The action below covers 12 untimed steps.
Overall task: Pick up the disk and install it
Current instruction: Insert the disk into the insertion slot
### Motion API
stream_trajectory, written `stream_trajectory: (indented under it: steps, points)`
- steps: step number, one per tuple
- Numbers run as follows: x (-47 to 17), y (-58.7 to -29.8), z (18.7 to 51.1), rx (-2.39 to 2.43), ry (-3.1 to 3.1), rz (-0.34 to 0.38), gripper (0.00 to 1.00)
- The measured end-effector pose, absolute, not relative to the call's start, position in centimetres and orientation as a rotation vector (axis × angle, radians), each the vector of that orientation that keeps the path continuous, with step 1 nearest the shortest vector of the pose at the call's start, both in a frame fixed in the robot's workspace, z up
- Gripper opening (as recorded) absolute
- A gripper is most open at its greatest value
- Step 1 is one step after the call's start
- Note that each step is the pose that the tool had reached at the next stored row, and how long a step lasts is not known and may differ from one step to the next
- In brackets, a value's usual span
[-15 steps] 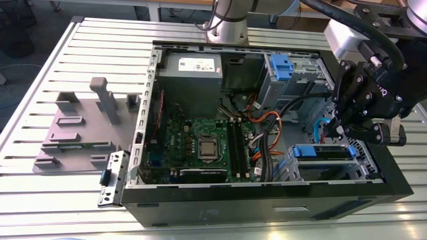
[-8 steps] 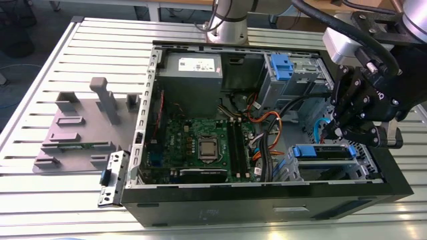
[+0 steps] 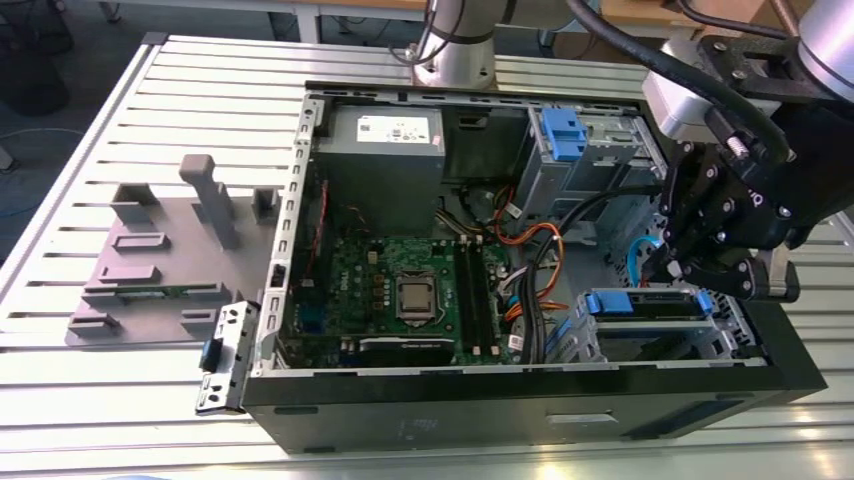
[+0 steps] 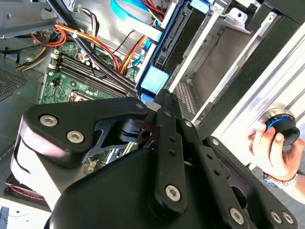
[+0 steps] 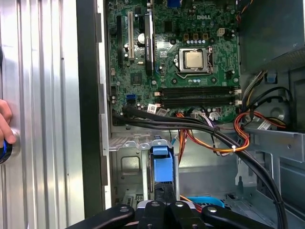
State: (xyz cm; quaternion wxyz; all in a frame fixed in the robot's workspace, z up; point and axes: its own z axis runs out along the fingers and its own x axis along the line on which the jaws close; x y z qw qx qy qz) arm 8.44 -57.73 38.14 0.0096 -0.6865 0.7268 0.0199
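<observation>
Cables [image 3: 531, 238] beside disk [image 3: 627, 303] under gripper [image 3: 691, 272]

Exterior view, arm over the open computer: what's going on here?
The gripper is at a drive bay of the open computer case, right at the disk, whose blue rail end shows in the bay. Whether the disk is fully seated can't be told. A person's hand holds a round knob on the table beside the case.

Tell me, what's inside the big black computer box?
A green motherboard, a grey power supply, orange cables and the disk in a metal bay. The gripper covers part of the disk and whatever lies beneath.
</observation>
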Motion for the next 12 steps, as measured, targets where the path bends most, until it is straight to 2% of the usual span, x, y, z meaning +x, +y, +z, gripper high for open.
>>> stream_trajectory:
  steps: [12]
  points:
    - [8.49,-57.73,37.68,-2.144,2.269,0.062,0.11]
